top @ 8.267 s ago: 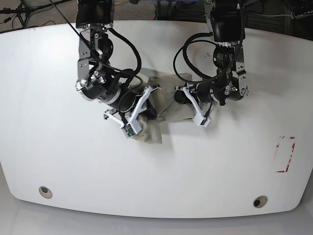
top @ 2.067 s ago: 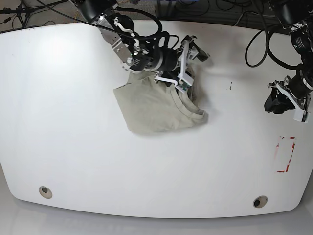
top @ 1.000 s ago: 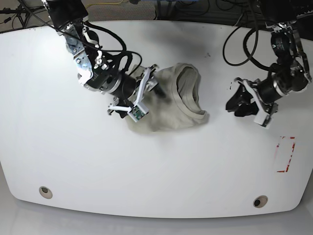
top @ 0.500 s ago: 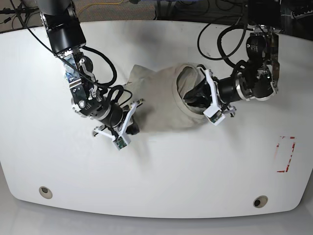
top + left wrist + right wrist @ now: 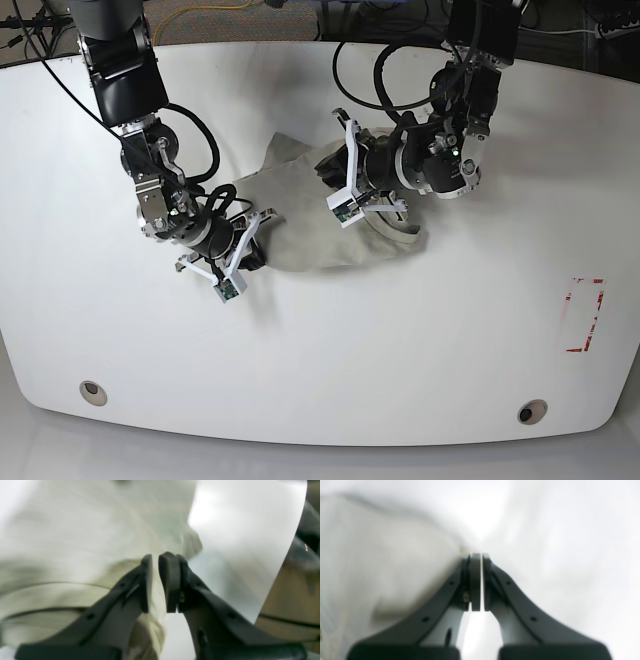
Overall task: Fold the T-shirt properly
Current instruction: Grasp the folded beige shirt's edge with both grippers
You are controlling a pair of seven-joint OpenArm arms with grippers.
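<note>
The light khaki T-shirt (image 5: pixel 300 225) lies crumpled in the middle of the white table (image 5: pixel 450 330), with its collar (image 5: pixel 400 232) at the right. My left gripper (image 5: pixel 338 192) sits over the shirt's upper right part. In the left wrist view its jaws are almost together with a fold of the T-shirt (image 5: pixel 87 530) running between them (image 5: pixel 155 585). My right gripper (image 5: pixel 243 257) is at the shirt's lower left edge. In the right wrist view its pads (image 5: pixel 476 580) are pressed together where the corner of the T-shirt (image 5: pixel 382 555) meets the tips.
A red-marked rectangle (image 5: pixel 583 315) is on the table at the right. Two round holes (image 5: pixel 92 391) (image 5: pixel 531 411) sit near the front edge. Cables lie behind the far edge (image 5: pixel 300 45).
The left arm has swung left across the shirt, and the collar side is bunched toward the middle. The right arm has shifted slightly up and left along the shirt's lower left edge.
</note>
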